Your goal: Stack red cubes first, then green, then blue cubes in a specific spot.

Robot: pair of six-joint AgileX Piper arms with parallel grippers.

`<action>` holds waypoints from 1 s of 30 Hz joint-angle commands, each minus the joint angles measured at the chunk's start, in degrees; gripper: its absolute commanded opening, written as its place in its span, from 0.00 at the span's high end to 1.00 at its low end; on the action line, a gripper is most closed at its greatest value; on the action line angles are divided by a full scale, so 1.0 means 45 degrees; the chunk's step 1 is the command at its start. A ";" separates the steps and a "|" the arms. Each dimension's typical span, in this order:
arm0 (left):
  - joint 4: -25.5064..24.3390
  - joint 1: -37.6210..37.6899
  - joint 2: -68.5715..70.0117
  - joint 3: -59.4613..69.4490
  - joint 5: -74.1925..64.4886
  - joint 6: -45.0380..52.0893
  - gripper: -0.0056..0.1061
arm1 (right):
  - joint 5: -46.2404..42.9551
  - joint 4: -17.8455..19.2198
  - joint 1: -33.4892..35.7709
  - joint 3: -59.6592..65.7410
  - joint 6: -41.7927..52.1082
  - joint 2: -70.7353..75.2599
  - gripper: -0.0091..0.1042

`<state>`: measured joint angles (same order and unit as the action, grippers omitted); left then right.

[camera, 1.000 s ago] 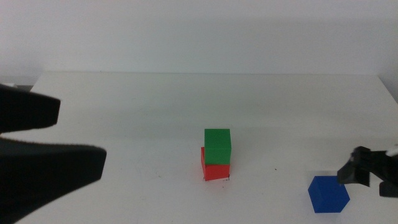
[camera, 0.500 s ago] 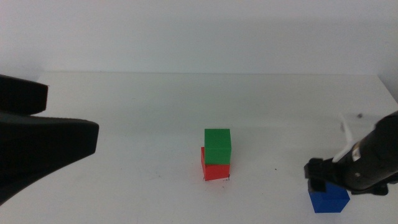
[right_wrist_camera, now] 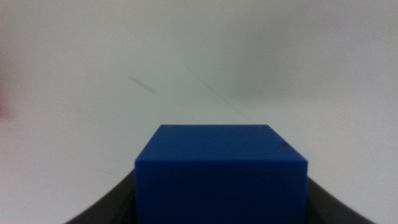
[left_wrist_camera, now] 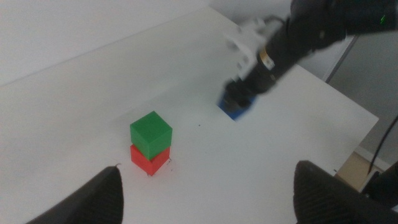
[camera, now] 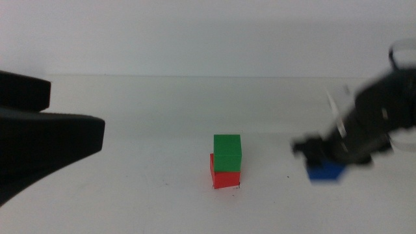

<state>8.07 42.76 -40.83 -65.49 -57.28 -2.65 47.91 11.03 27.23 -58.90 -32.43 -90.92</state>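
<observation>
The right gripper (camera: 320, 158) holds the blue cube (camera: 325, 171) tight in its fingers, off to the right of the green cube (camera: 227, 153). That green one sits on the red cube (camera: 225, 177), so the blue must go left and on top. The left gripper (left_wrist_camera: 208, 186) waits with its fingers wide apart.

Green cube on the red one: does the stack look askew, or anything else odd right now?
Slightly. The green cube sits on the red cube a little offset and twisted, so a strip of red shows at one side. The right gripper holds the blue cube beside the stack. The left gripper waits open. Nothing spilled or damaged.

White table (camera: 130, 104), pale wall (camera: 208, 32) behind.
</observation>
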 commanded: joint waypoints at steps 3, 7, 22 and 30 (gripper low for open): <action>-0.0009 -0.0006 0.0044 0.0051 0.0426 -0.0108 0.11 | 0.1900 0.0117 0.1263 -0.3538 -0.0889 -0.0432 0.94; -0.0009 -0.0006 0.0044 0.0051 0.0455 -0.0108 0.11 | 0.4901 0.0192 0.2044 -0.7243 -0.1081 -0.2629 0.94; -0.0009 -0.0006 0.0044 0.0051 0.0483 -0.0108 0.11 | 0.4901 0.0178 0.3877 -1.0528 -0.2508 -0.5441 0.94; -0.0009 -0.0006 0.0044 0.0051 0.0483 -0.0108 0.11 | 0.4901 0.0145 0.3877 -1.0528 -0.2690 -0.5717 0.94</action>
<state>8.07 42.76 -40.83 -65.49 -56.15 -2.78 69.47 11.13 44.67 -105.91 -44.07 -116.64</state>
